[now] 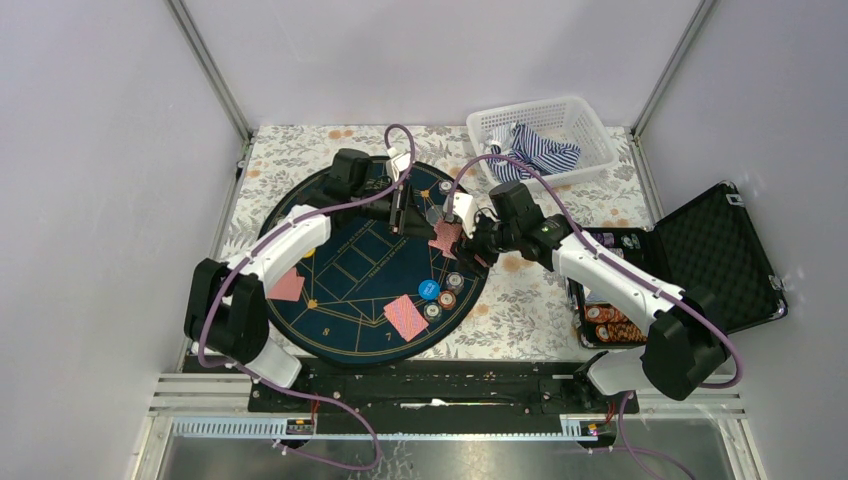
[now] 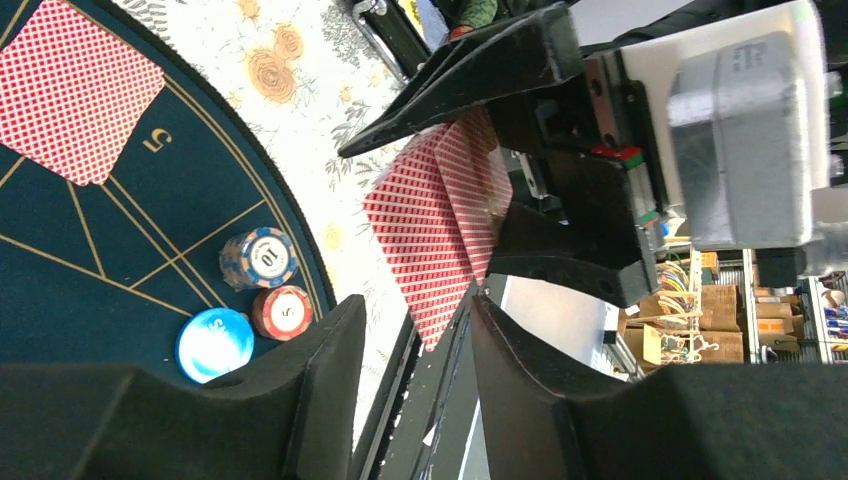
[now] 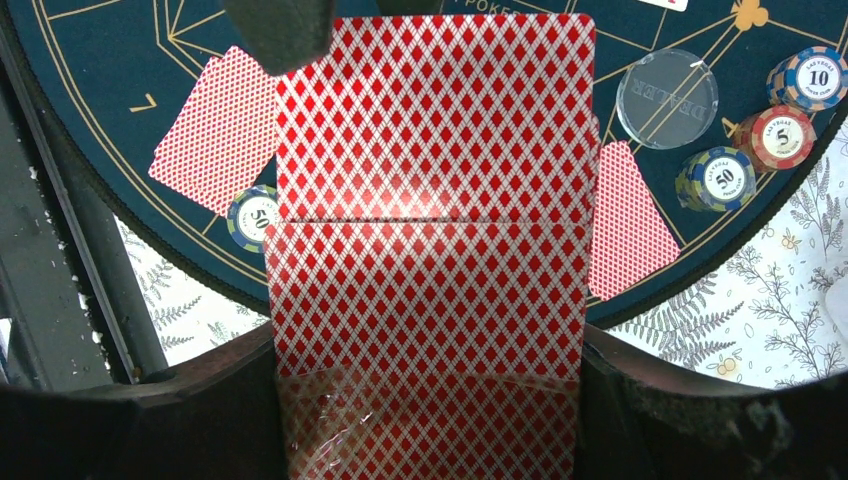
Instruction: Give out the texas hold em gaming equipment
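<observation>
My right gripper (image 3: 430, 400) is shut on a deck of red-backed playing cards (image 3: 430, 300), held over the round navy mat (image 1: 350, 270). One card juts forward out of the deck (image 2: 430, 230). My left gripper (image 2: 415, 305) faces it with jaws open, the card's corner at the mouth of the gap. One left fingertip (image 3: 280, 30) sits at that card's far corner. Dealt cards (image 1: 288, 285) (image 1: 407, 317) lie on the mat. Beside them are a blue disc (image 2: 214, 344), chip stacks (image 2: 260, 258) (image 3: 722, 178) and a clear dealer button (image 3: 667, 98).
A white basket of striped cloth (image 1: 545, 140) stands at the back right. An open black case (image 1: 700, 260) with more chips (image 1: 610, 320) lies at the right. A floral cloth (image 1: 520, 300) covers the table. Grey walls enclose the sides.
</observation>
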Controlling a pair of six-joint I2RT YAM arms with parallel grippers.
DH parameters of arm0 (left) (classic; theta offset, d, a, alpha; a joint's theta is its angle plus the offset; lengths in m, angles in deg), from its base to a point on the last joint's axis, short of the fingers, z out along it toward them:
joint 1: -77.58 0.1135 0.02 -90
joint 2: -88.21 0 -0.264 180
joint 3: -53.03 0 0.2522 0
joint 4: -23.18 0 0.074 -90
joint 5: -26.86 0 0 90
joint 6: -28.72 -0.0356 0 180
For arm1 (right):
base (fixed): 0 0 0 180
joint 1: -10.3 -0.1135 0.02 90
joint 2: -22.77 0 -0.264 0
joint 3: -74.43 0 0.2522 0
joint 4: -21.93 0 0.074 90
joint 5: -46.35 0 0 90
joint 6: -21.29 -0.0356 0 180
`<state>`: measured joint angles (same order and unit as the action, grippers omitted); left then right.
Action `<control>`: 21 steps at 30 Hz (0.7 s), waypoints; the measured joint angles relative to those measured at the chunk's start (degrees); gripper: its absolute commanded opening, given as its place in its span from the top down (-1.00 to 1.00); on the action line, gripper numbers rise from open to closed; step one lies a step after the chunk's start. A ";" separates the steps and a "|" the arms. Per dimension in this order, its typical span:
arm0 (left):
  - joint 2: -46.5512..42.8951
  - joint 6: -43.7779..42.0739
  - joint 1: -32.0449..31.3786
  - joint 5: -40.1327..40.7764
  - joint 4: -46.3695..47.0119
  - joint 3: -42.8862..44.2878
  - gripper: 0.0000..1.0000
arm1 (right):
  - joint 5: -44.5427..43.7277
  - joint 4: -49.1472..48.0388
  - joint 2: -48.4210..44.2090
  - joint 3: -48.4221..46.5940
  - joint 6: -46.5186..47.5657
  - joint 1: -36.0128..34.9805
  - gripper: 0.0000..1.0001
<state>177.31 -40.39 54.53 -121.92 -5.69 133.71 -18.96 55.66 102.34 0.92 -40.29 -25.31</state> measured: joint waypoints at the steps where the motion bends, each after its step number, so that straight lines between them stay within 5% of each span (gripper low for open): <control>1: -0.42 0.20 0.00 -0.09 0.13 -0.11 0.03 | 0.00 -0.13 0.00 0.00 0.00 0.00 1.00; 21: -0.98 2.08 1.57 0.55 1.18 -0.15 0.68 | 0.28 -5.31 0.00 0.52 0.02 -1.03 1.00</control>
<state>176.33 -38.32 56.11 -121.38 -4.51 133.56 -18.68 50.35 102.34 1.44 -40.26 -26.34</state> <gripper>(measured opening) 0.193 0.718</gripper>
